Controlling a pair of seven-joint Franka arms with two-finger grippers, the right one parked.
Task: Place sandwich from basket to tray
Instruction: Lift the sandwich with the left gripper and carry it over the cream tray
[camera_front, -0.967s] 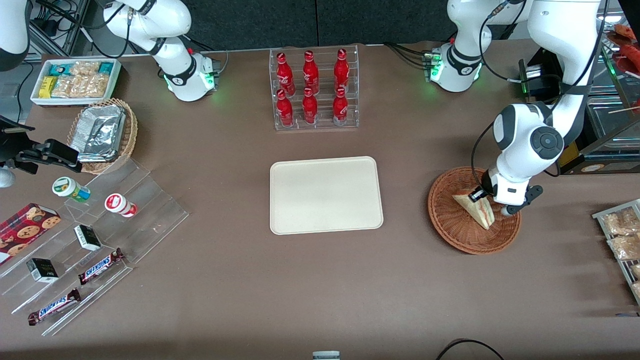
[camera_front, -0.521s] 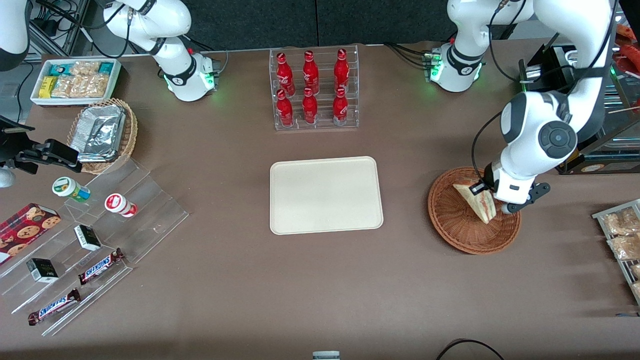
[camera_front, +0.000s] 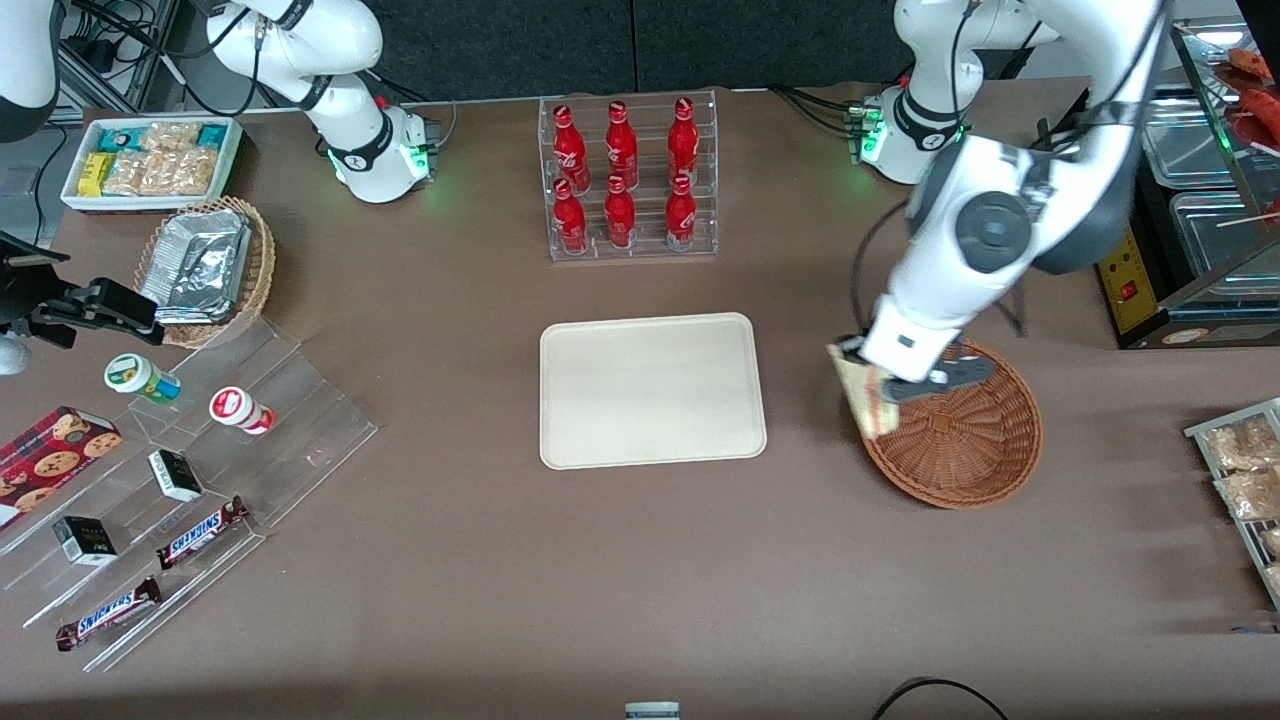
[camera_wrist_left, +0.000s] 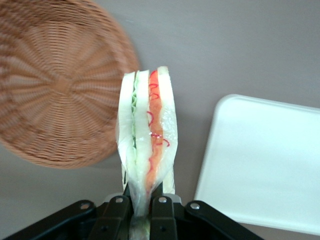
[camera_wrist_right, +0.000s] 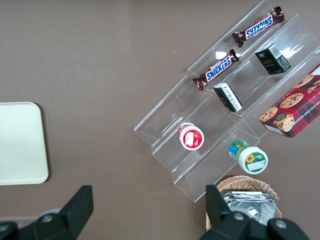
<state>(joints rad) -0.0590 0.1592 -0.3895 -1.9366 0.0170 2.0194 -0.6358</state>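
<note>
Sandwich (camera_wrist_left: 147, 135): clamped upright in my pincer (camera_wrist_left: 141, 210), lifted clear over the wicker basket (camera_front: 965, 440) rim on its tray-ward edge, apparently; cream tray (camera_front: 650, 390) bare, carry and set-down outstanding.

The gripper (camera_front: 880, 385) clamps the sandwich (camera_front: 866, 398) above the basket (camera_front: 975, 440) rim, right of centre. Bare table separates it from the tray (camera_front: 650, 390) at centre frame.
</note>
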